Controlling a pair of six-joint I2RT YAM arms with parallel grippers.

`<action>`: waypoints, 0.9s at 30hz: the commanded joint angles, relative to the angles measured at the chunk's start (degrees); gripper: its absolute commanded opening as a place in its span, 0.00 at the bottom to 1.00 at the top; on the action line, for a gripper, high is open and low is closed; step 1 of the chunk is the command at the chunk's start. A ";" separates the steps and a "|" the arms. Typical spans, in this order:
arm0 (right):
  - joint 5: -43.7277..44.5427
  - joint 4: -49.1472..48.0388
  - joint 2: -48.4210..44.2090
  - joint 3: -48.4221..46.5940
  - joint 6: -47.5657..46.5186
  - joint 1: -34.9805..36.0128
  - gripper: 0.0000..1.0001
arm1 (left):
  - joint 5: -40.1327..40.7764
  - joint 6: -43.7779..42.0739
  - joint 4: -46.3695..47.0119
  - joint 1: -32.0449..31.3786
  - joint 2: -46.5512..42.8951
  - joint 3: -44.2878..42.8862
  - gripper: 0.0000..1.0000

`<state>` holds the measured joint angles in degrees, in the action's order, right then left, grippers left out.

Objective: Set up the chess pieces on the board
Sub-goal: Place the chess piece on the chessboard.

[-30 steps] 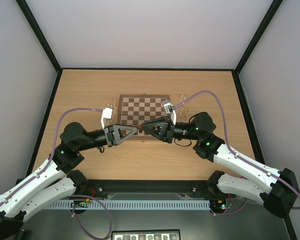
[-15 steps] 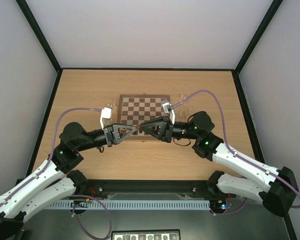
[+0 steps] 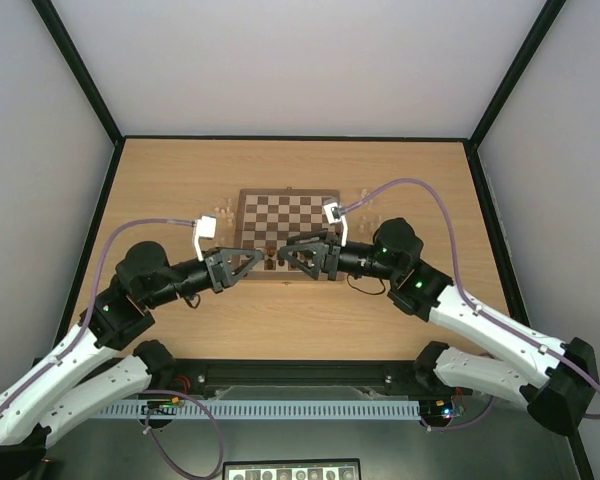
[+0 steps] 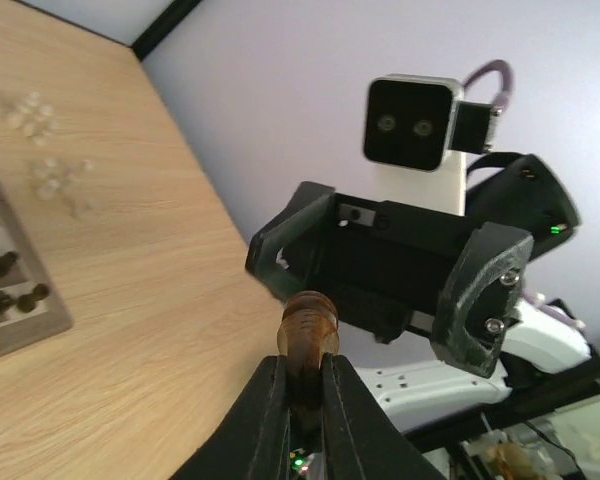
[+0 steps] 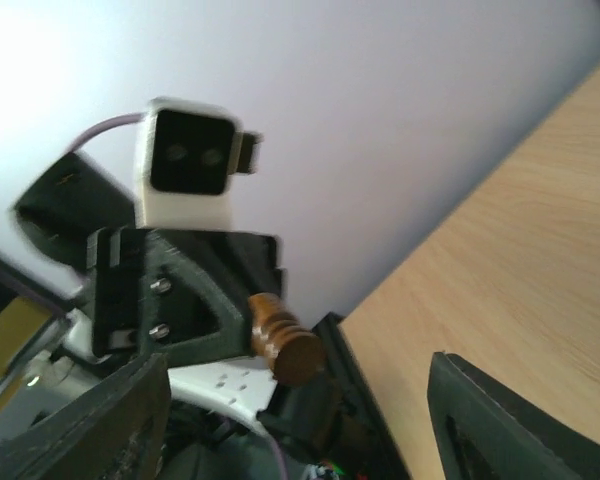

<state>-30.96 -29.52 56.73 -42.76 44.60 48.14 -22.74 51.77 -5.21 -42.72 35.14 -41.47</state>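
Note:
My left gripper (image 3: 261, 262) is shut on a dark brown chess piece (image 3: 270, 262), held in the air over the board's (image 3: 287, 222) near edge. In the left wrist view the two black fingers (image 4: 270, 400) pinch the piece (image 4: 308, 330) by its narrow end, its wide base pointing away. My right gripper (image 3: 286, 257) faces it from the right, open. In the right wrist view its fingers (image 5: 120, 420) stand wide apart, with the piece (image 5: 283, 340) in front of them and touching neither.
Pale chess pieces lie loose on the tabletop right of the board (image 3: 368, 196) and left of it (image 3: 220, 206); the right-hand clusters (image 4: 50, 150) also show in the left wrist view. A few dark pieces (image 4: 10, 285) stand at the board's edge.
My right gripper has opened and let go of the dark piece. My left gripper has shut on it and drawn back slightly to the left.

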 commanded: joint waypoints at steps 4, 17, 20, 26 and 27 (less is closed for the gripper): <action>21.23 28.08 -5.31 -7.43 -7.03 0.33 0.75 | 9.29 -6.38 -20.05 0.19 2.37 -9.18 0.04; 29.43 40.77 -6.15 -7.67 -11.27 0.35 0.77 | 31.57 -14.59 -42.96 -1.10 19.38 -17.90 0.03; 28.42 40.41 -5.12 -7.30 -11.45 0.38 0.78 | 33.57 -15.42 -44.32 -2.19 23.57 -18.29 0.03; 26.92 39.55 -3.15 -6.66 -11.51 0.29 0.78 | 38.88 -15.00 -44.80 -7.20 31.33 -20.27 0.02; 26.71 39.40 -3.04 -6.56 -11.67 0.29 0.78 | 40.14 -14.98 -44.65 -7.88 32.60 -20.33 0.02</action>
<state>-3.42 9.23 53.10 -49.32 34.02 48.14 11.55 37.56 -47.64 -48.34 64.01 -59.61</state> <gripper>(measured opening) 0.775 0.081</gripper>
